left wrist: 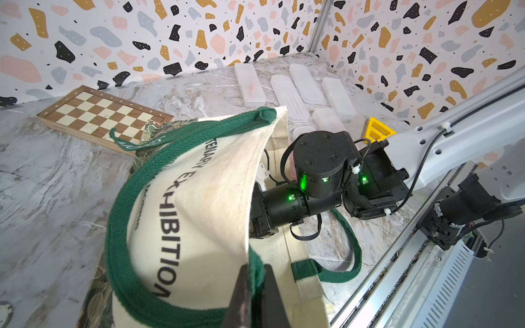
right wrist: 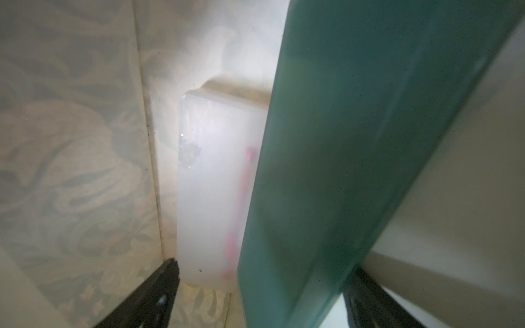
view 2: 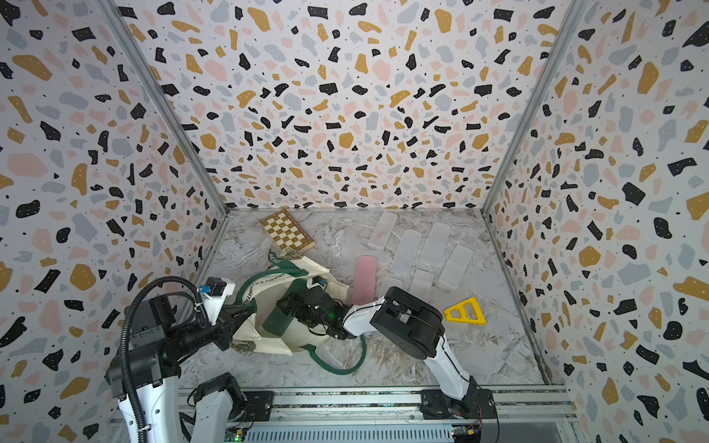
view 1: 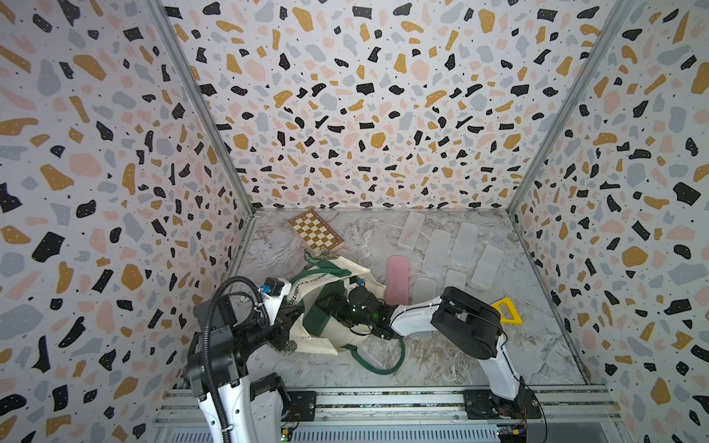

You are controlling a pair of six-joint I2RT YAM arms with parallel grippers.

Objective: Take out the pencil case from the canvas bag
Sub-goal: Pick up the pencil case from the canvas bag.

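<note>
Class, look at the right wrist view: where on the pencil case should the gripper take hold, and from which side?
Probably take the pencil case by its near short end, across its narrow width, coming lengthwise into the canvas bag. It lies flat, pointing away from the right gripper; it is the green case between the fingers.

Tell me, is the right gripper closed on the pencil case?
No, the right gripper is open, fingers wide apart, not pressing the pencil case.

The marble-patterned tabletop (view 1: 441, 356) carried a wooden chessboard (view 1: 315, 230) near its far-left corner. The canvas bag (view 1: 318, 347) lay nearer. A pink case (view 1: 397, 279) sat just beside it, with what looked like six translucent cases (view 1: 465, 237) farther right. A yellow triangular piece (view 1: 507, 311) lay toward the right edge.
</note>
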